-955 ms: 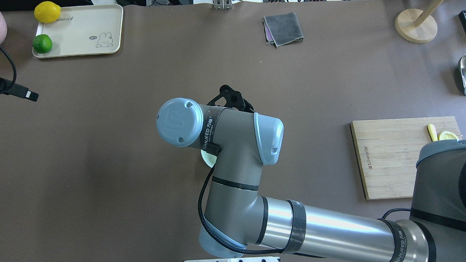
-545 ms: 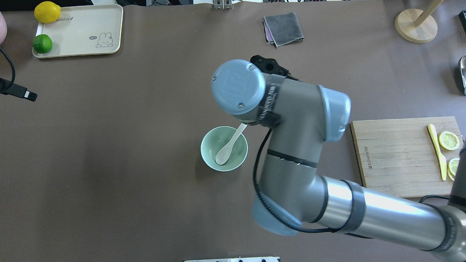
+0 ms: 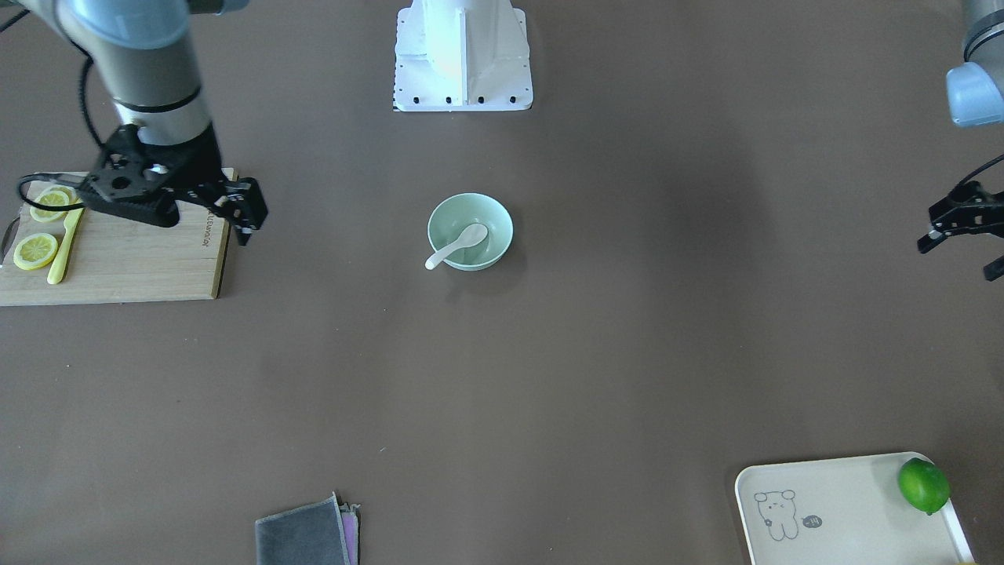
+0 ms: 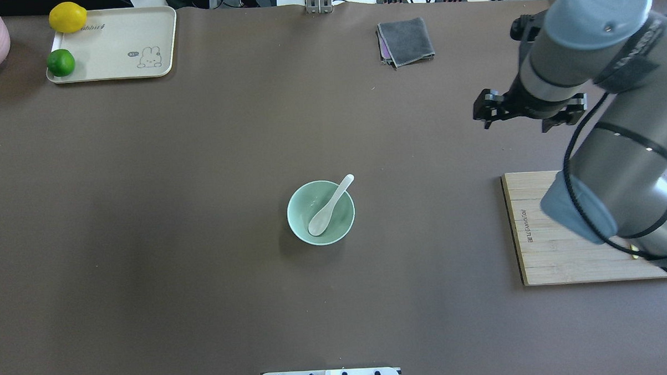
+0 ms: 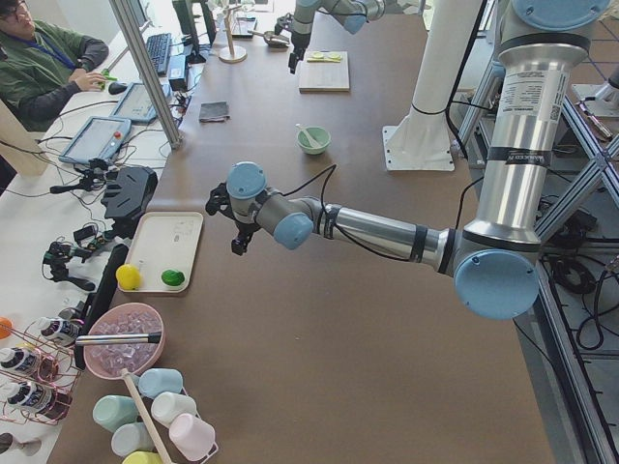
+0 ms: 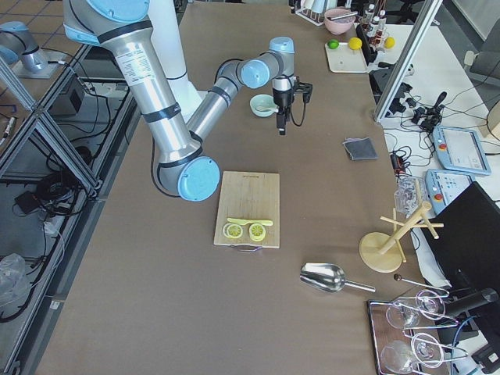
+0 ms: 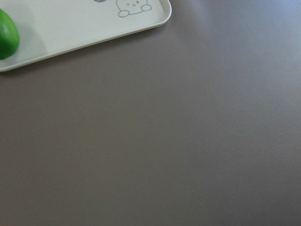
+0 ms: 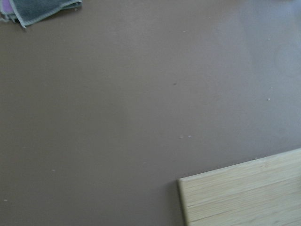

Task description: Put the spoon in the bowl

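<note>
Right end effector (image 3: 245, 213) parted, empty | left end effector (image 3: 960, 249) parted, partly cropped | spoon (image 4: 327, 209) in bowl (image 4: 299, 214)

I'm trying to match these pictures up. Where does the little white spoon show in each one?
Front-facing: just left of centre, the spoon leans in the mint-green bowl, handle toward lower left.
Overhead: centre, handle toward upper right.
Left side: top centre, tiny.
Right side: upper centre, inside the bowl, too small to make out clearly.
Both wrist cameras: not in view.
Shared landmark: the mint-green bowl.
</note>
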Robot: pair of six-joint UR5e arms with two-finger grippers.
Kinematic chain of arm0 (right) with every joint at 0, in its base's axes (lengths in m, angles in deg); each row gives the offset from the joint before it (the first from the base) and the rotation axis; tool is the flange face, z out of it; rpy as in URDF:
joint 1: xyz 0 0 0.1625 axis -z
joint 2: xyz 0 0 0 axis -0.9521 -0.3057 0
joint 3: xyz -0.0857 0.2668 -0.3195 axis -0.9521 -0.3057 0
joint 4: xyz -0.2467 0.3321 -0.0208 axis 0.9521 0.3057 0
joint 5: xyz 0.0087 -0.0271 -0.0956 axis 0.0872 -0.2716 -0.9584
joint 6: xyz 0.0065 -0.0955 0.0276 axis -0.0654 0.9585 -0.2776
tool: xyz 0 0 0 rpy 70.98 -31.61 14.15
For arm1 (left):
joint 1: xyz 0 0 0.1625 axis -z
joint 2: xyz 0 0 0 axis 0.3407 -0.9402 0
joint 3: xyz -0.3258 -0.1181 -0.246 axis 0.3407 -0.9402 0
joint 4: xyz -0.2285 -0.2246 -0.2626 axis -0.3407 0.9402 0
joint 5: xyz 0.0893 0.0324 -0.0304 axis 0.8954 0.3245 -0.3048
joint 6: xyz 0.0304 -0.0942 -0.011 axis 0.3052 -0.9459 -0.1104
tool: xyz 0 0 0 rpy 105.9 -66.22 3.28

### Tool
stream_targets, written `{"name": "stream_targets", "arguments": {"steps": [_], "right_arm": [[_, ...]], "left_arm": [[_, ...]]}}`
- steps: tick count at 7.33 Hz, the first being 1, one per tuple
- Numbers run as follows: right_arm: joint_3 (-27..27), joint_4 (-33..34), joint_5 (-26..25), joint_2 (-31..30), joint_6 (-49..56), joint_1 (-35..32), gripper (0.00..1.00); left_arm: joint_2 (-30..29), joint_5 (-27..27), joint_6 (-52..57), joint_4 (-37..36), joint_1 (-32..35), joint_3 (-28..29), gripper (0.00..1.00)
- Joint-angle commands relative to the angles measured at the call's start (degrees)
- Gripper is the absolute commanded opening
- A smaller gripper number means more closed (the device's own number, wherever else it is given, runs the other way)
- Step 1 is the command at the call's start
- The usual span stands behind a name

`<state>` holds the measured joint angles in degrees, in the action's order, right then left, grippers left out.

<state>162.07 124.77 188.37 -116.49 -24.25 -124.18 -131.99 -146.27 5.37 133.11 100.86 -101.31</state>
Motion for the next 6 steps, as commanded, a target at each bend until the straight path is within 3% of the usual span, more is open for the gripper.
{"name": "stream_targets", "arguments": {"steps": [1, 4, 5, 6], "right_arm": [[0.4, -0.1, 8.5, -10.7, 28.8, -14.5, 1.0], [-1.3, -0.1, 16.5, -24.2, 57.9, -34.0, 1.0], [-2.5, -0.5, 17.7, -27.9, 61.9, -38.2, 1.0], [-5.1, -5.8, 17.7, -32.4, 62.3, -39.8, 1.0]], "left_arm": [[-0.8, 0.4, 15.9, -14.7, 7.4, -0.4, 0.99], [4.1, 0.7, 17.2, -15.4, 8.4, 0.6, 0.99], [6.9, 1.1, 17.8, -12.8, 8.7, 1.1, 0.99], [8.1, 1.5, 17.6, -8.1, 8.6, 0.9, 0.99]]}}
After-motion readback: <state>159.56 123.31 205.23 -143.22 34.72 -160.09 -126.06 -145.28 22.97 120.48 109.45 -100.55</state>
